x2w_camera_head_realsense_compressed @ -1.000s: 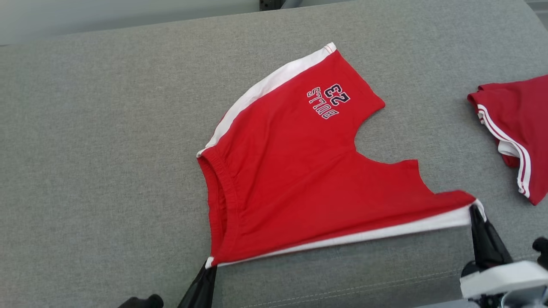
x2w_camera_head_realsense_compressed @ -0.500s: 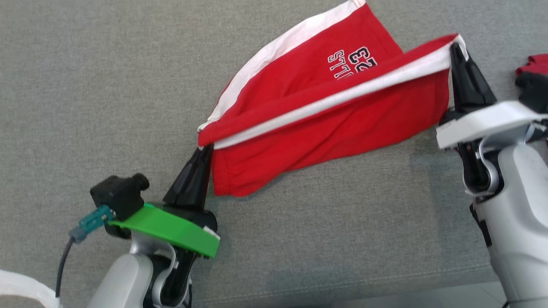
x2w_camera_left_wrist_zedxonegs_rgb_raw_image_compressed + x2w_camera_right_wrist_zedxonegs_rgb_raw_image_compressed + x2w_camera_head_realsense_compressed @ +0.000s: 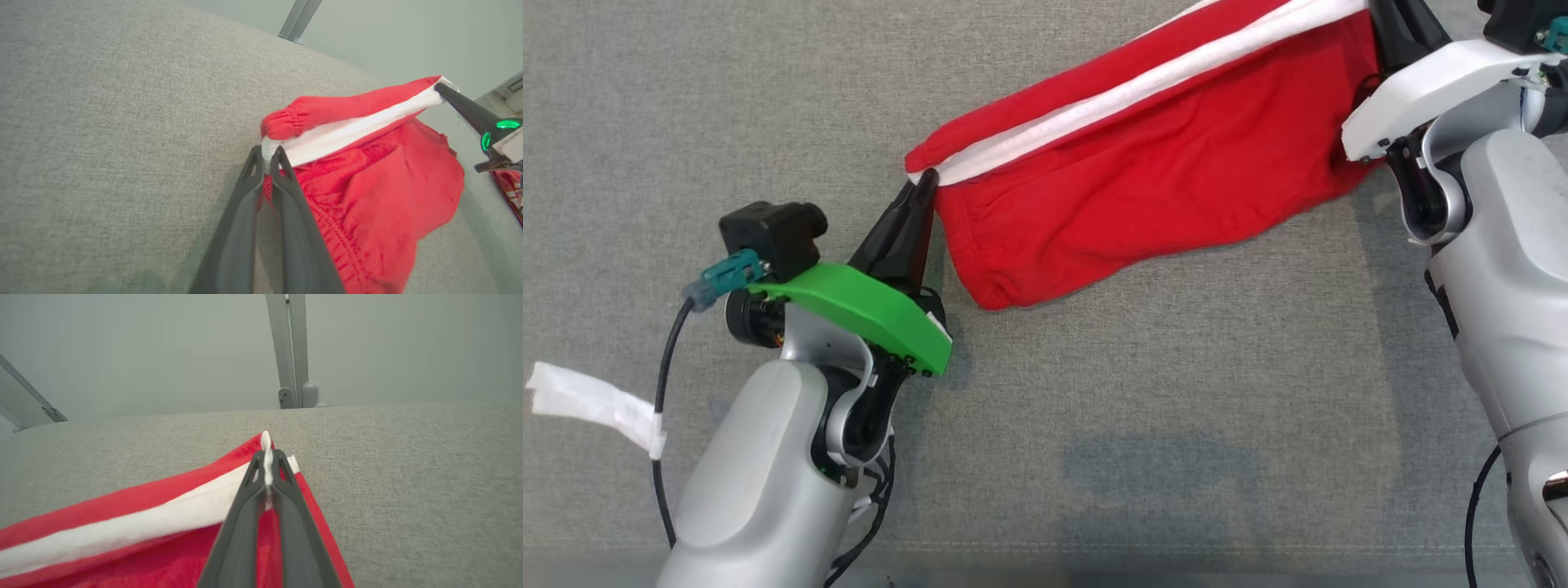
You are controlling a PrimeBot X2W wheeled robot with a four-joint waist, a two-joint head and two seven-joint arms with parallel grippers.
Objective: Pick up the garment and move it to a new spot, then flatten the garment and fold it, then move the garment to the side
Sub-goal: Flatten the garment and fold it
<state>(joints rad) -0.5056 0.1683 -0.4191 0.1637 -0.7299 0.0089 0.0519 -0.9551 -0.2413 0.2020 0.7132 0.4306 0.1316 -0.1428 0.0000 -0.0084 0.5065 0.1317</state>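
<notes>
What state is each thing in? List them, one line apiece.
red shorts: lifted by the white-striped edge, stretched between both grippers, the rest hanging slack.
left gripper: shut on the waistband end of that edge.
right gripper: shut on the edge's other end.
second red garment: lying on the grey surface, mostly cut off.

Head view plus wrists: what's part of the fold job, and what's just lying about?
Job: red shorts, stretched by the white-striped edge; left pincer and right pincer, each shut on one end of that edge; grey cushion underneath.
Lying about: second red garment; white tape strip; metal post.
</notes>
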